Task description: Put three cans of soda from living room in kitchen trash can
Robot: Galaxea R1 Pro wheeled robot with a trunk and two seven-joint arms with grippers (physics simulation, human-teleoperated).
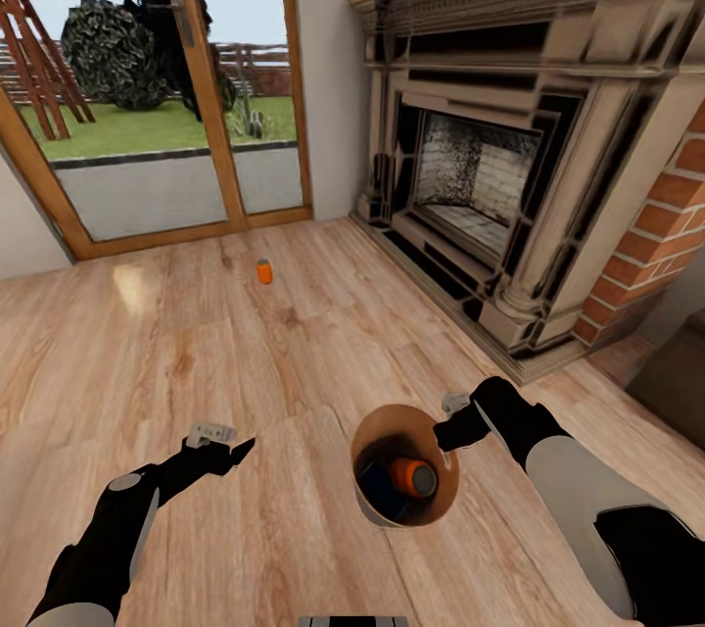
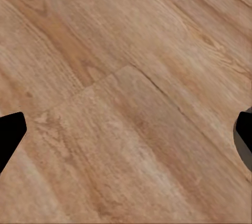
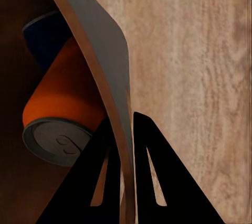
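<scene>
Standing upright on the wood floor (image 1: pixel 294 362), the last orange can (image 1: pixel 264 271) is well ahead of both arms, near the glass doors (image 1: pixel 166 98), a bit left of centre, so nearer the left gripper (image 1: pixel 230 446). That claw hangs spread and empty over the boards. The right gripper (image 1: pixel 450 431) pinches the bin (image 1: pixel 377 431) by its rim, w/ an orange can (image 3: pixel 63 114) and a blue can (image 3: pixel 44 40) lying inside.

Matt grained wood floor (image 1: pixel 294 333)
</scene>
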